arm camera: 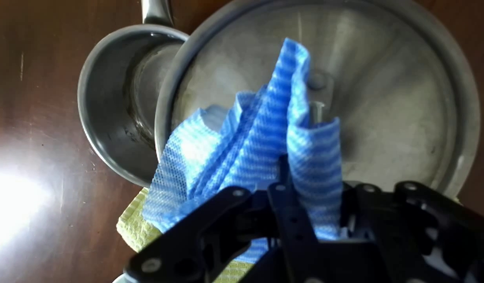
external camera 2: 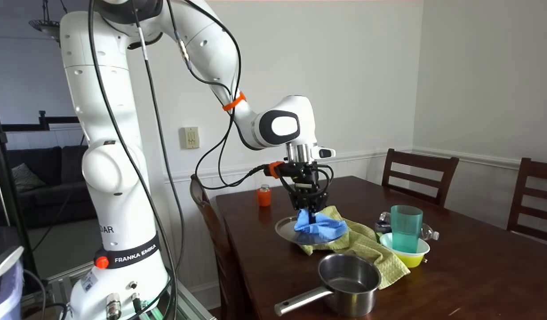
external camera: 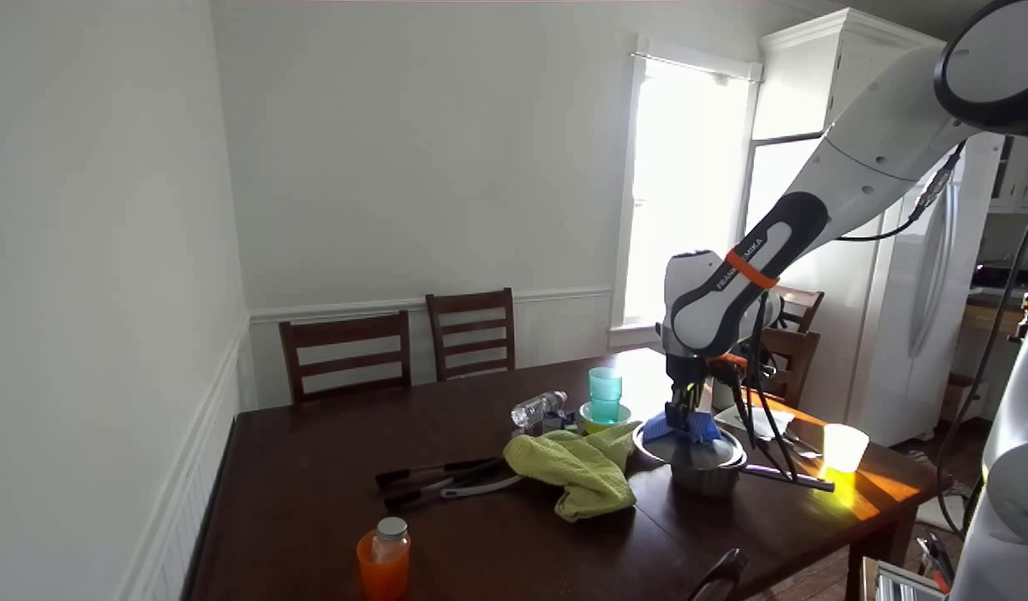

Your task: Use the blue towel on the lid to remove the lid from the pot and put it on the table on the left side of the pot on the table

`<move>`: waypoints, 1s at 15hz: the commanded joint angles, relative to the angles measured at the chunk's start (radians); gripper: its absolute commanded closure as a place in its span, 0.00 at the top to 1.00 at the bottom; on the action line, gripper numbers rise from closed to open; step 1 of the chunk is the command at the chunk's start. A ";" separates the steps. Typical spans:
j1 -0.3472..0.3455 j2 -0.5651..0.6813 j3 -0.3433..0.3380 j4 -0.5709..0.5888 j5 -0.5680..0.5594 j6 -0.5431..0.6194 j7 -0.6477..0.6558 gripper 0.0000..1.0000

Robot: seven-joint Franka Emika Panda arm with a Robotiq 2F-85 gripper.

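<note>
The steel lid [external camera: 710, 456] is held above the table by my gripper [external camera: 683, 415], beside the pot in an exterior view [external camera 2: 285, 229]. The blue towel [external camera 2: 329, 229] is bunched over the lid's middle and between my fingers. In the wrist view my gripper [arm camera: 310, 173] is shut on the towel [arm camera: 249, 149]; the lid's handle is mostly hidden beneath it. The steel pot [external camera 2: 351, 291] stands uncovered on the table, its handle toward the robot base. In the wrist view the lid [arm camera: 399, 98] overlaps part of the open pot [arm camera: 108, 106].
A green towel [external camera 2: 366, 249] lies beside the pot and partly beneath the lid. A teal cup [external camera 2: 405, 229] stands in a bowl [external camera 2: 411, 258] near a plastic bottle [external camera: 537, 409]. Dark utensils [external camera: 447, 480], an orange cup [external camera: 383, 568] and a white cup [external camera: 845, 449] are on the table.
</note>
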 commanded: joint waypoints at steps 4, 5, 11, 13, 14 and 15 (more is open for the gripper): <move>0.015 -0.006 0.009 -0.023 0.004 0.004 0.021 0.02; 0.021 -0.011 0.015 -0.032 0.013 -0.006 0.028 0.02; 0.045 0.016 0.038 -0.095 0.025 0.017 0.121 0.02; 0.051 0.033 0.042 -0.113 0.026 0.041 0.151 0.02; 0.050 0.044 0.042 -0.121 0.008 0.063 0.175 0.02; 0.052 0.056 0.042 -0.127 0.008 0.077 0.188 0.02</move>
